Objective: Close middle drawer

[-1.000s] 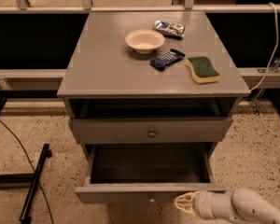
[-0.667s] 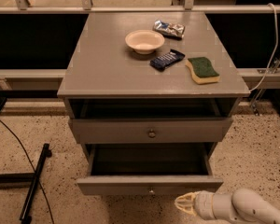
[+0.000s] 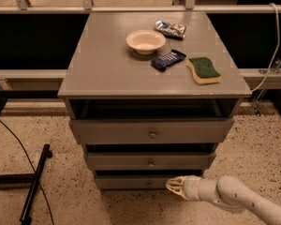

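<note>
The middle drawer [image 3: 122, 161] is a grey front of medium width with a small round knob [image 3: 151, 163]. It sits pushed in, standing only slightly proud of the cabinet, between the widest top drawer [image 3: 107, 131] and the narrowest bottom drawer [image 3: 126, 182]. My gripper [image 3: 171, 185] comes in from the lower right on a pale arm. Its cream fingers are shut and empty. Its tip is just below the middle drawer's front, level with the bottom drawer's right part.
The top drawer stands a little out, with a dark gap above it. On the cabinet top [image 3: 103, 64] are a cream bowl [image 3: 145, 41], a blue packet [image 3: 168, 59], a snack bag [image 3: 170, 29] and a yellow-green sponge [image 3: 204, 69]. A black stand [image 3: 35, 182] lies on the floor at left.
The middle drawer, pulled far out a second ago, has slid back into the cabinet. The bottom drawer's front now shows. My gripper has moved forward toward the cabinet.
</note>
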`<state>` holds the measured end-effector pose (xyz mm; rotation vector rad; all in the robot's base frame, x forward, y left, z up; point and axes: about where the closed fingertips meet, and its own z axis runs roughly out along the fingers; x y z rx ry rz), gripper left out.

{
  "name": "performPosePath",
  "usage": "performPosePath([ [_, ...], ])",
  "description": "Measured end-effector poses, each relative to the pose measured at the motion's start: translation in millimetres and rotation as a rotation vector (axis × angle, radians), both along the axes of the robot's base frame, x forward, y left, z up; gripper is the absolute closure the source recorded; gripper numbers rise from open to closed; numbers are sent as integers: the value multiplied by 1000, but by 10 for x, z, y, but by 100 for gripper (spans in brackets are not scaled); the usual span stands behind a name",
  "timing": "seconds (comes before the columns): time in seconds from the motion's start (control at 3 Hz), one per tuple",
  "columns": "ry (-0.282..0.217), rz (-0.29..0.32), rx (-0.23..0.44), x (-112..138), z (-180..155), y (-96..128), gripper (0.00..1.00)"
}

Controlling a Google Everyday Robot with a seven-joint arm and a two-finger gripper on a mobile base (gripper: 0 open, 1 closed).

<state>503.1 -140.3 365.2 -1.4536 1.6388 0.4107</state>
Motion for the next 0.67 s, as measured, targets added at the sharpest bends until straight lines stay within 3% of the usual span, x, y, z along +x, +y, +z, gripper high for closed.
performPosePath([
  [0.33,0,0,0,0,0,1,100],
  [0.67,1,3,2,-3,-5,22,82],
])
